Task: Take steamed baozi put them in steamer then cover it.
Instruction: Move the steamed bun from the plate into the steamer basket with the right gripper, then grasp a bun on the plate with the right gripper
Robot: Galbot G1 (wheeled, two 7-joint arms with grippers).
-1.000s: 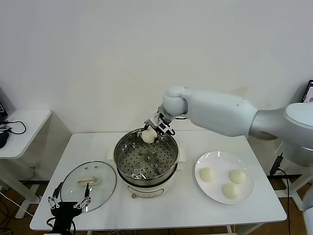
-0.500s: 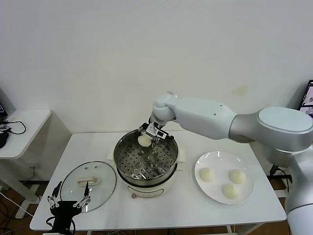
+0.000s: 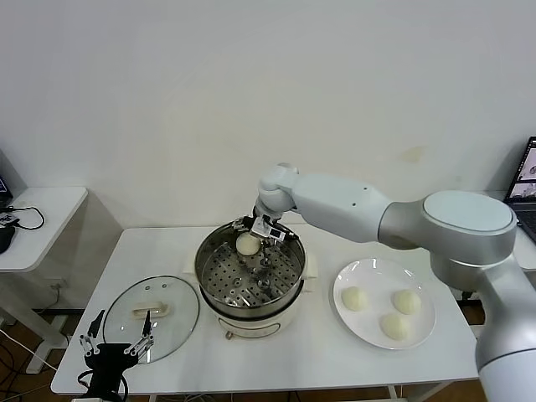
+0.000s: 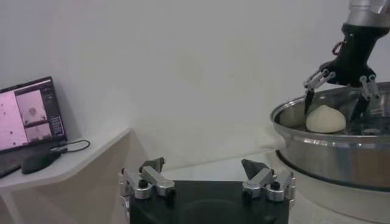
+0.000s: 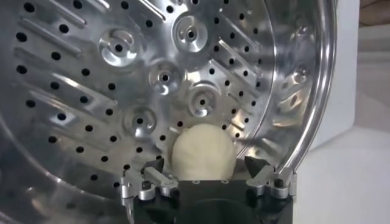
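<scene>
Fingers [image 5: 145, 181] of the right gripper [image 5: 206, 181] are spread wide, flanking but clear of a small cream-white round bun [image 5: 201, 152] on the perforated tray at the far inner wall of the shiny steel steamer pot [image 3: 249, 272]. Head view alone shows three more cream-white buns [image 3: 406, 301] on the flat white plate [image 3: 347, 275] and the clear glass lid [image 3: 151, 313] on the white surface [image 3: 318, 360]. Left gripper [image 4: 207, 181], fingers wide and empty, is held still well above the table near the lid.
</scene>
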